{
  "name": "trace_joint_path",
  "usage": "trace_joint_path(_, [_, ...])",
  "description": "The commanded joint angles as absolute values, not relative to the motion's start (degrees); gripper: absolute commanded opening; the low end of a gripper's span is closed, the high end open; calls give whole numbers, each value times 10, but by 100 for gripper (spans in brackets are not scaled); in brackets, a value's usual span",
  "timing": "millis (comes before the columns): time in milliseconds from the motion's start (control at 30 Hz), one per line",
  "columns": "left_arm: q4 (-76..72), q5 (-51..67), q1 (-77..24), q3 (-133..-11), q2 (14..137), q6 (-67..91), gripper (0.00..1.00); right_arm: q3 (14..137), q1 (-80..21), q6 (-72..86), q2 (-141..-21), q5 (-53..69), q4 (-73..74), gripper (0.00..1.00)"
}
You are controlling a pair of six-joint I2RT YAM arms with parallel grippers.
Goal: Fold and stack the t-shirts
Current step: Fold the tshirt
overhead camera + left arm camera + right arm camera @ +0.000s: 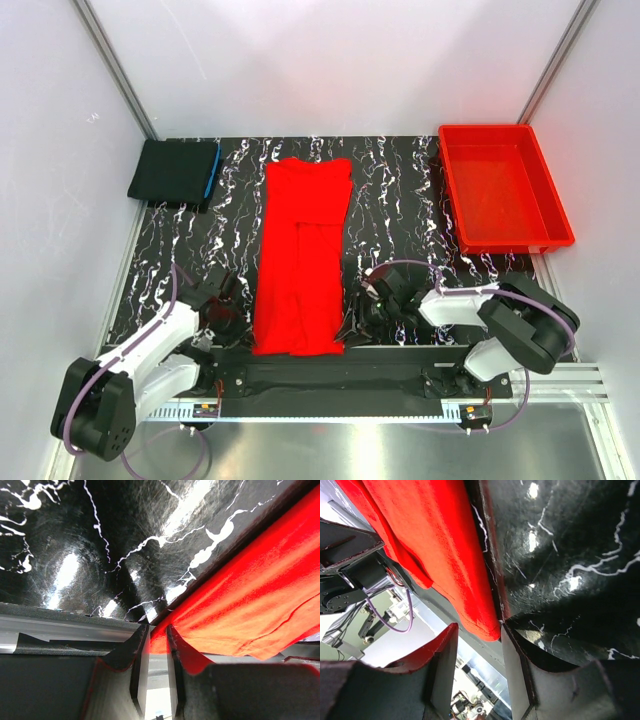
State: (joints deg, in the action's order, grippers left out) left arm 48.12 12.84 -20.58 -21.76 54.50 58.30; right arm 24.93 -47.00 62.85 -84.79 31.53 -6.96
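A bright red t-shirt (300,250), folded into a long strip, lies down the middle of the black marbled mat (400,200). My left gripper (237,305) is at its near left corner. In the left wrist view the gripper (156,632) is nearly closed, with the red shirt's (240,600) edge pinched between the tips. My right gripper (362,310) is at the near right corner. In the right wrist view it (477,630) is open, with the shirt's corner (480,620) between the fingers and touching only the right one. A folded black t-shirt (172,172) with a blue edge lies at the far left.
A rigid red plastic bin (490,128) stands at the far right of the mat. White walls and metal posts enclose the back and sides. The mat's near edge and a metal rail (60,627) run just below both grippers.
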Motion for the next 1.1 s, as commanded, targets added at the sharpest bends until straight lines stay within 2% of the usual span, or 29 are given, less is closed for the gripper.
trace_joint_path(0, [437, 98, -206, -220, 549, 581, 21, 229, -477, 621, -852, 262, -21, 48])
trace_joint_path(133, [441, 97, -206, -218, 546, 580, 19, 238, -481, 619, -902, 271, -53, 44])
trace_joint_path(167, [440, 99, -207, -219, 546, 580, 17, 241, -481, 619, -909, 273, -59, 33])
trace_joint_path(233, [441, 101, -206, -221, 545, 579, 14, 244, -483, 617, -924, 286, -74, 21])
trace_joint_path(267, [441, 102, -207, -228, 545, 578, 12, 248, -483, 614, -923, 290, -77, 8])
trace_joint_path(300, [442, 102, -206, -233, 544, 576, 9, 249, -484, 612, -906, 293, -75, 3])
trace_joint_path(333, [446, 100, -206, -240, 542, 571, 0, 256, -484, 600, -891, 291, -54, 0])
trace_joint_path(500, [513, 80, -207, -294, 515, 562, 0, 302, -485, 557, -771, 276, 84, 0])
trace_joint_path(600, [555, 69, -208, -317, 492, 555, 0, 351, -483, 524, -752, 274, 188, 0])
trace_joint_path(733, [575, 74, -208, -342, 475, 542, 0, 385, -483, 515, -743, 274, 210, 0])
trace_joint_path(900, [579, 49, -208, -434, 551, 505, 0, 440, -463, 501, -767, 242, 227, 0])
trace_joint_path(1067, [585, -22, -206, -606, 680, 438, 0, 554, -375, 452, -856, 248, 259, 0])
